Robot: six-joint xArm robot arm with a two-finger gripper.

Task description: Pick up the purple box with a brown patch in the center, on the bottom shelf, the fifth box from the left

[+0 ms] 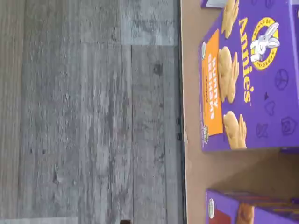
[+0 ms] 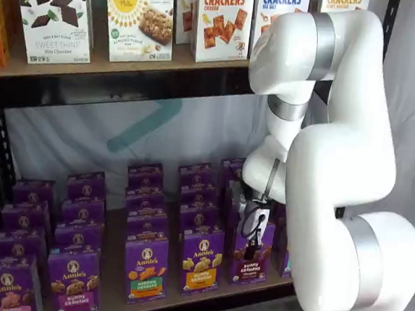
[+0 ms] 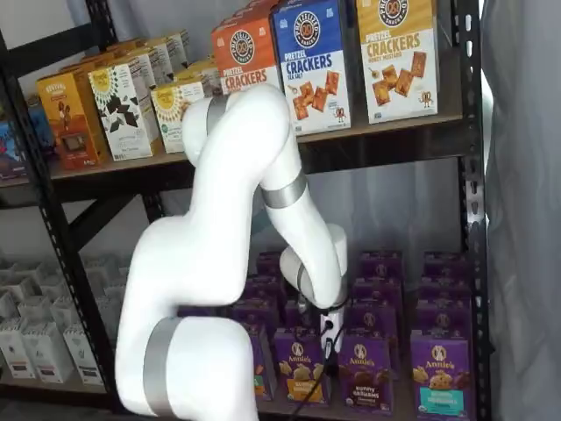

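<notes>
Nearest you in both shelf views is the white arm (image 2: 333, 210), bent down in front of the rack so that its wrist hangs low before the bottom shelf (image 2: 180, 302). The pincer (image 2: 252, 241) shows only as a dark cluster with a cable at the wrist's end, and you cannot make out a gap between its fingers there; it stands at its widest and nothing is seen held in it. It sits right in front of the purple box (image 2: 252, 255), the front carton with a dark brown cracker picture and a dark band, which stands upright at the shelf's front edge; whether the fingers touch it you cannot tell. In a shelf view the same box (image 3: 365, 371) stands just right of the cable, with a yellow-banded carton (image 3: 301, 367) beside it on the left and another purple carton (image 3: 440, 368) on the right. In the wrist view, turned on its side, you see grey plank floor (image 1: 88, 116), the brown shelf board (image 1: 191, 140) and a purple Annie's carton with an orange band (image 1: 247, 79), tan crackers on its face. Behind the front row, further purple cartons run back in files. Above, the upper shelf (image 2: 114, 63) carries cracker boxes (image 2: 223, 18).
</notes>
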